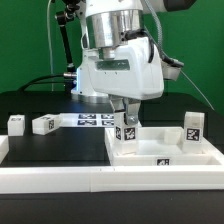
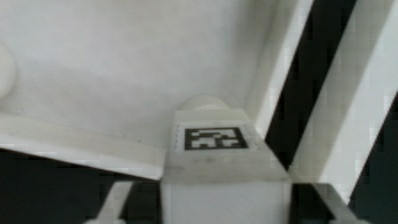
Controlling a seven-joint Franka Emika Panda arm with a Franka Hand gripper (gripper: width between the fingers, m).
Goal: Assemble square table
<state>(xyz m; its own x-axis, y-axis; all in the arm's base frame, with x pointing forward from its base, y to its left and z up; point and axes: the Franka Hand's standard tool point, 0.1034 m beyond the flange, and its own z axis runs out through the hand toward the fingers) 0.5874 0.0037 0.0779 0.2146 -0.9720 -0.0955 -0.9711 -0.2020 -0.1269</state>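
The square tabletop slab lies flat at the exterior view's right, with a small tag on its front edge. My gripper is shut on a short white tagged leg and holds it upright at the slab's near left corner. In the wrist view the leg fills the gap between my fingers, with the slab beyond it. Whether the leg's lower end touches the slab is hidden. A second leg stands upright at the slab's near right corner. Two more legs rest on the black table at the left.
The marker board lies flat behind the gripper, mid-table. A long white rail edges the front of the work surface, and the slab sits just behind it, with a gap between. The arm's white body hangs over the table's middle.
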